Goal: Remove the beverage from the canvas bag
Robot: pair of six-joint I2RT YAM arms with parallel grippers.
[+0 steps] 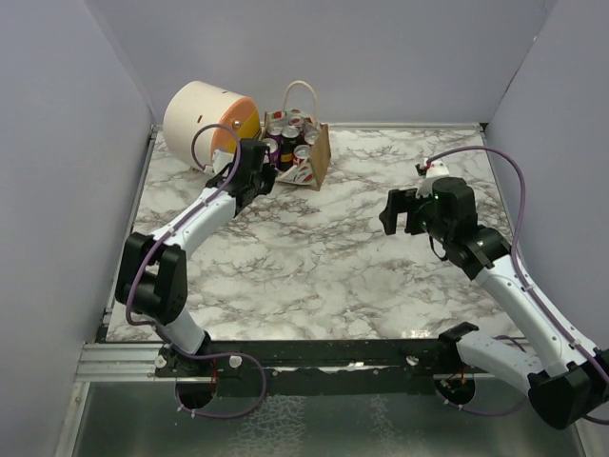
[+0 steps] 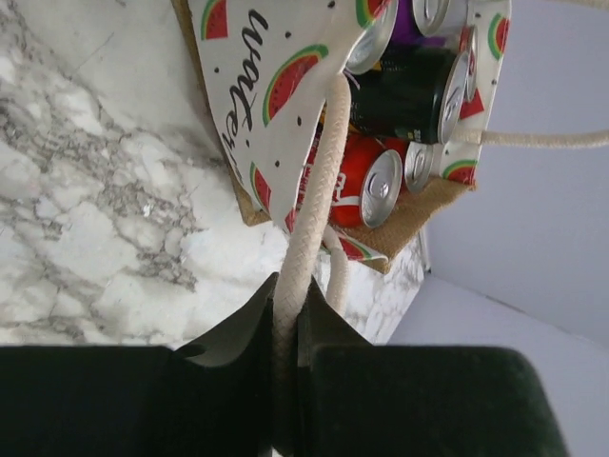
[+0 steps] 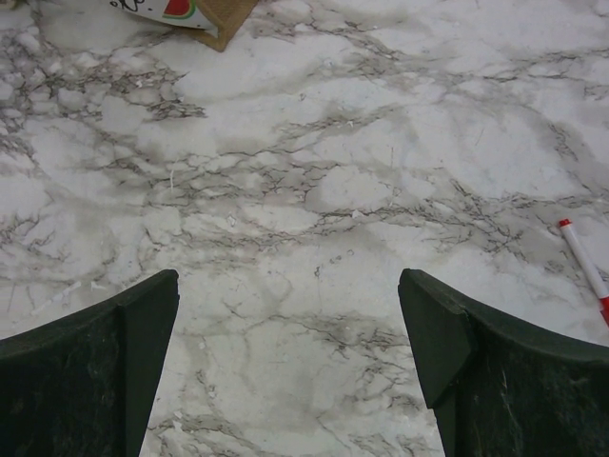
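The canvas bag (image 1: 314, 152) stands at the back of the marble table, tan with a white watermelon-print side (image 2: 252, 86). Several drink cans fill it: a red can (image 2: 357, 186), a dark can (image 2: 404, 90) and others. My left gripper (image 1: 263, 164) is right beside the bag's left side. In the left wrist view it (image 2: 287, 309) is shut on one white rope handle (image 2: 319, 171). The other handle (image 1: 300, 92) loops up above the bag. My right gripper (image 1: 398, 211) is open and empty over bare marble, well to the right of the bag; it also shows in the right wrist view (image 3: 288, 314).
A cream-and-orange drum (image 1: 202, 116) lies at the back left corner, just left of the bag. A red-and-white pen (image 3: 582, 257) lies on the marble to the right of my right gripper. Grey walls enclose the table on three sides.
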